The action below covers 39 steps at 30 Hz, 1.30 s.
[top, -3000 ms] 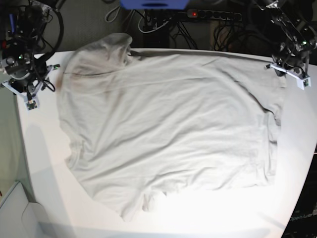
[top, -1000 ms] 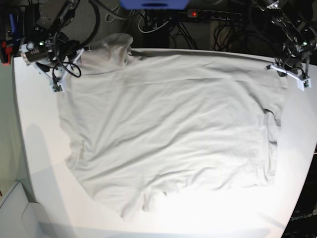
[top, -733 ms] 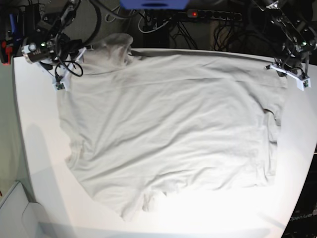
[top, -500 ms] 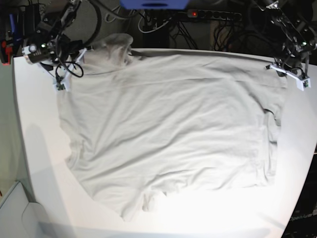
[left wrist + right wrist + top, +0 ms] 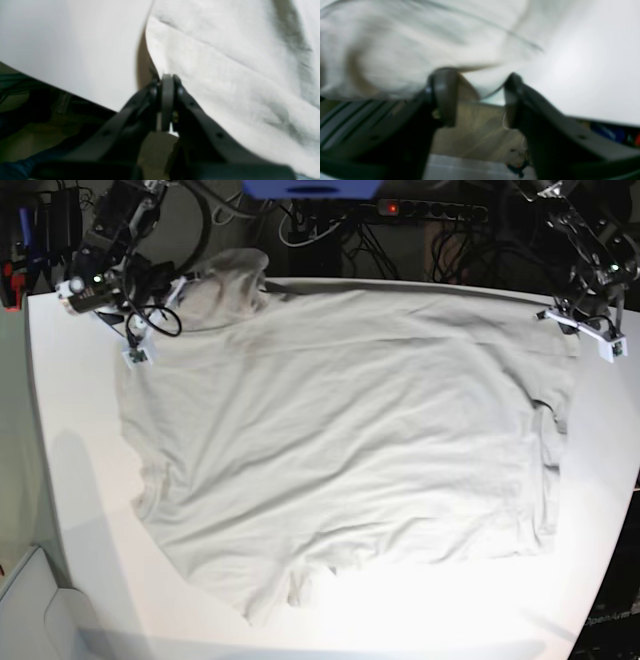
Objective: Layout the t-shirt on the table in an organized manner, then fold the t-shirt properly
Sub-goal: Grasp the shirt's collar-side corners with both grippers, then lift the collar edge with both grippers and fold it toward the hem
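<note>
The light grey-beige t-shirt [image 5: 340, 440] lies spread and wrinkled over most of the white table [image 5: 80, 480]. My left gripper [image 5: 578, 328] sits at the shirt's far right corner. In the left wrist view it [image 5: 167, 82] is shut, with the t-shirt's [image 5: 225, 62] edge running into its tips. My right gripper [image 5: 155, 320] is at the shirt's far left corner, by the table's back edge. In the blurred right wrist view its jaws [image 5: 477, 97] stand apart, and a fold of the shirt's [image 5: 407, 50] edge hangs between the two fingers [image 5: 443, 95].
Behind the table's back edge lie a power strip with a red light [image 5: 430, 210] and tangled cables [image 5: 320, 230]. A pale box [image 5: 30, 600] stands below the table's near left corner. Bare table [image 5: 600, 510] shows to the right of the shirt.
My right gripper has shifted right onto the shirt's far left corner and its jaws have opened slightly. The left gripper and the shirt's body have stayed put.
</note>
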Available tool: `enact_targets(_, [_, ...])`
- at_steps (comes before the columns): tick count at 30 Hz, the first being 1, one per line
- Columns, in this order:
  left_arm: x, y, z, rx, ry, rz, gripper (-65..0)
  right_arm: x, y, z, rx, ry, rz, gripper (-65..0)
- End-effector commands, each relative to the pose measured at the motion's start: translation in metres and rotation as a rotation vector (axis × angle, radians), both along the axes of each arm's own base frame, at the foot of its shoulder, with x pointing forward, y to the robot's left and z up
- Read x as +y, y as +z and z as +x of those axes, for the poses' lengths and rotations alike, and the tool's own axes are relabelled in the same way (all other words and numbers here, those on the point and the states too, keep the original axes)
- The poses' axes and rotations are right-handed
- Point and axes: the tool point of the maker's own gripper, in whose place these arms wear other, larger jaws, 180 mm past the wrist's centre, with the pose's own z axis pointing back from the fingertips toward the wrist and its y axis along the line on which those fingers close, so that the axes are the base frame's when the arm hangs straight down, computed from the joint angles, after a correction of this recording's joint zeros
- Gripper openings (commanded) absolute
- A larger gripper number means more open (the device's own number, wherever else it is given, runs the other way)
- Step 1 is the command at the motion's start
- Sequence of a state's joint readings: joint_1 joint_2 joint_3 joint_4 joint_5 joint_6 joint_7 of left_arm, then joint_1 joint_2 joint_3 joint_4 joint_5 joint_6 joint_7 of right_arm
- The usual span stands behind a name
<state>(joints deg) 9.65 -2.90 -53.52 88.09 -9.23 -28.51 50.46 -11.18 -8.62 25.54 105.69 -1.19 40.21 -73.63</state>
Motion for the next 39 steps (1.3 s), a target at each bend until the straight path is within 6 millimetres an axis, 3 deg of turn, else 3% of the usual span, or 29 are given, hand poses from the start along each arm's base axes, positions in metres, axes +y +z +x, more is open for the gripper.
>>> enact_targets(1, [0.006,0.011,0.007,-0.038,0.001,0.024,-64.9,0.007,0.0,0.001,-0.005,0.01,0.017,-46.5])
enact_targets(5, [0.007,0.011,0.008,-0.039,0.001,0.025,-64.9,0.019,0.0,0.004,-0.007,0.053,0.027,-65.0])
enact_targets(11, [0.007,0.015,0.008,-0.041,-0.004,0.034,-64.9,0.017,0.006,0.012,-0.028,0.066,0.015,-65.0])
enact_targets(20, [0.012,0.029,0.009,-0.047,-0.009,0.071,-64.9,0.0,0.051,0.043,-0.185,0.071,-0.075,-65.0])
enact_targets(23, [0.011,0.031,0.007,-0.02,-0.018,0.065,-64.9,0.001,0.054,0.047,-0.195,0.072,-0.074,-65.0])
enact_targets(31, [0.014,0.064,0.016,-0.071,-0.029,0.143,-64.9,0.002,0.077,0.081,-0.286,0.083,-0.085,-65.0])
enact_targets(39, [0.017,0.075,0.032,-0.083,-0.028,0.143,-64.9,-0.003,0.103,0.113,-0.377,0.084,-0.102,-65.0])
